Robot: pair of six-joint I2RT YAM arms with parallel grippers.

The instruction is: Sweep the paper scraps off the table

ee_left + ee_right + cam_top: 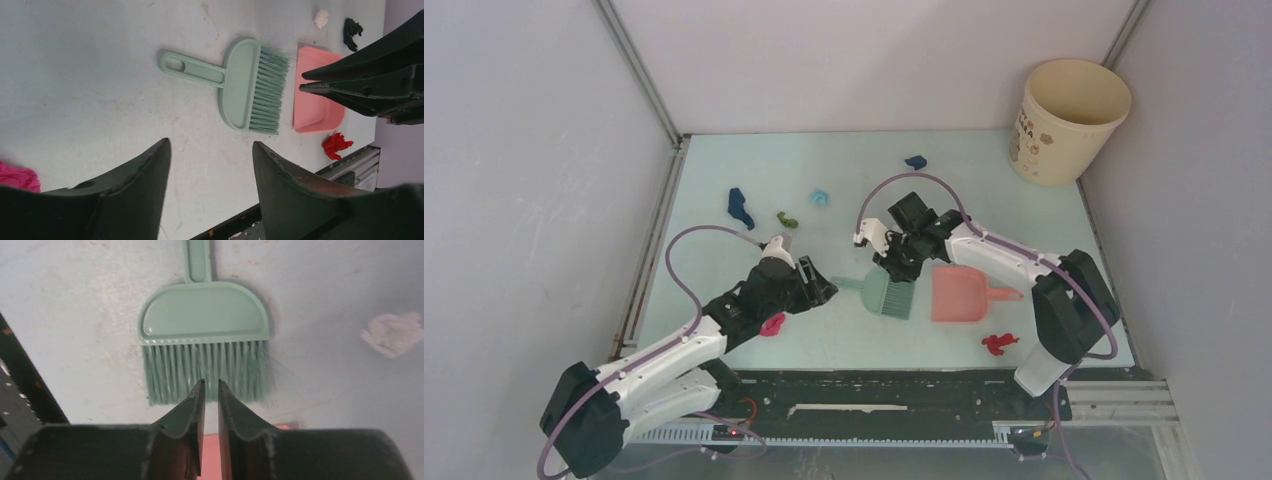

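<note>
The green hand brush [886, 293] lies flat on the pale table [984, 190], bristles toward the pink dustpan [957, 293]. My right gripper [894, 268] hovers over the bristles [205, 372]; in the right wrist view [210, 382] its jaws are nearly shut, a thin slit between them, holding nothing. My left gripper [824, 292] stands open left of the brush handle [192, 69], nothing between its jaws [210, 145]. Paper scraps lie scattered: dark blue [740, 207], green [787, 218], teal [820, 197], blue [915, 162], magenta [773, 324], red [998, 344].
A cream bucket [1067, 120] stands at the far right corner. Grey walls close the left, back and right sides. A black rail [904, 390] runs along the near edge. A white scrap [321, 19] and a dark one [352, 31] lie beyond the dustpan [312, 100].
</note>
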